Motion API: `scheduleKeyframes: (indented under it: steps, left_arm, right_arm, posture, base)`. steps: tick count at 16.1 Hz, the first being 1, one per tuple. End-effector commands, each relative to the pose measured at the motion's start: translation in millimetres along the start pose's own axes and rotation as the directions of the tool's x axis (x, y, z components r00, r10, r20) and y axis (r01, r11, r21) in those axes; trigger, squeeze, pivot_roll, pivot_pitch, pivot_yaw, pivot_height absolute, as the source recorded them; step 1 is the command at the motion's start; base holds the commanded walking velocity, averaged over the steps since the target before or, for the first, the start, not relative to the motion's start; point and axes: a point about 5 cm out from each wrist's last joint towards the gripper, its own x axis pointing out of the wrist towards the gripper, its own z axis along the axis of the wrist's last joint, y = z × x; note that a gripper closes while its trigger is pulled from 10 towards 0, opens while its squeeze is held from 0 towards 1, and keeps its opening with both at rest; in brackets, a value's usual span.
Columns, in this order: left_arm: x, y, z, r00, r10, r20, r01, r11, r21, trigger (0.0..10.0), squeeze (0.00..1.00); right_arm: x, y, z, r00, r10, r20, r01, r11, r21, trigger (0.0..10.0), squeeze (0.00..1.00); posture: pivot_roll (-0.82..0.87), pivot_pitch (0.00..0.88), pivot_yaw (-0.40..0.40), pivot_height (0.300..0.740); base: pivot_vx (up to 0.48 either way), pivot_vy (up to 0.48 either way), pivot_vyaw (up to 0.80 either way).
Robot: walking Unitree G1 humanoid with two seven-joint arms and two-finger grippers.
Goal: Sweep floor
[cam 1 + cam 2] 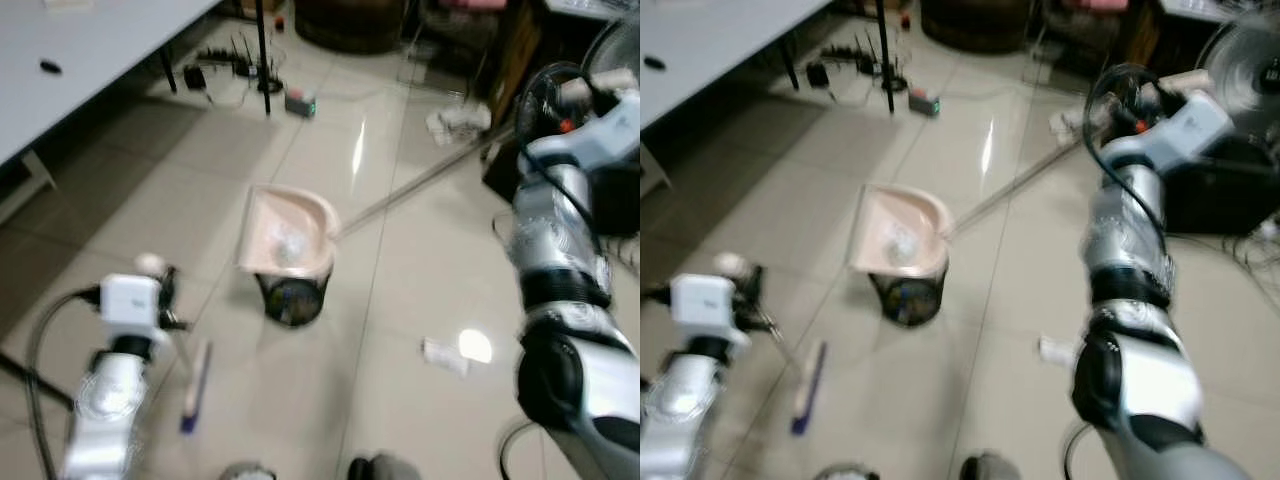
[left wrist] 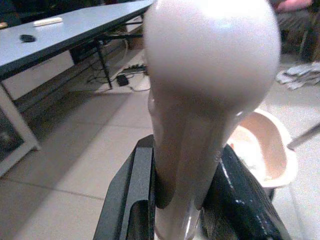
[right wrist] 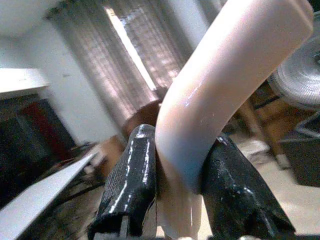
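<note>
My left gripper point(image 2: 182, 200) is shut on the pale pink broom handle point(image 2: 210, 55), just below its rounded knob, low on the left point(image 1: 158, 282). The broom's head point(image 1: 194, 385) rests on the tiles beside that arm. My right gripper point(image 3: 177, 200) is shut on the curved end of the dustpan's handle point(image 3: 225, 75), raised at the right point(image 1: 1145, 95). The long handle point(image 1: 420, 182) slants down to the pink dustpan point(image 1: 290, 235). The pan is tipped over a black mesh waste bin point(image 1: 292, 298), with pale litter lying in it.
A white scrap point(image 1: 443, 355) lies on the tiles right of the bin, and crumpled paper point(image 1: 460, 122) farther back. A grey table point(image 1: 90, 45) stands at the left, with cables and a power strip point(image 1: 300, 102) behind it. A fan point(image 1: 1245, 45) and dark furniture stand at the right.
</note>
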Motion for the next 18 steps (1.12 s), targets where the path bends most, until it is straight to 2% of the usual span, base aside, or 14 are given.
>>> scheduleKeyframes:
  steps: [1,13,18]
  left_arm:
    - [1.8,3.3,8.3,0.999,0.006,0.043,-0.006,1.000,0.012,10.0,0.00]
    - [2.8,4.0,9.6,0.999,-0.012,0.045,0.011,1.000,0.015,10.0,0.00]
    - [3.4,9.2,8.2,1.000,-0.003,0.023,0.002,0.999,0.046,10.0,0.00]
  right_arm:
    - [7.3,13.8,14.9,0.997,0.037,0.072,-0.039,0.999,0.031,10.0,0.00]
    - [11.4,13.5,17.4,0.996,0.041,0.078,-0.044,0.998,0.041,10.0,0.00]
    - [11.7,15.2,16.6,0.995,0.051,0.081,-0.054,0.998,0.042,10.0,0.00]
  posture:
    - [0.12,0.066,-0.043,0.740]
    - [0.13,0.071,-0.028,0.740]
    - [0.13,0.075,-0.018,0.740]
  base:
    - [0.398,0.000,0.00]
    - [0.387,0.000,0.00]
    - [0.000,0.000,0.00]
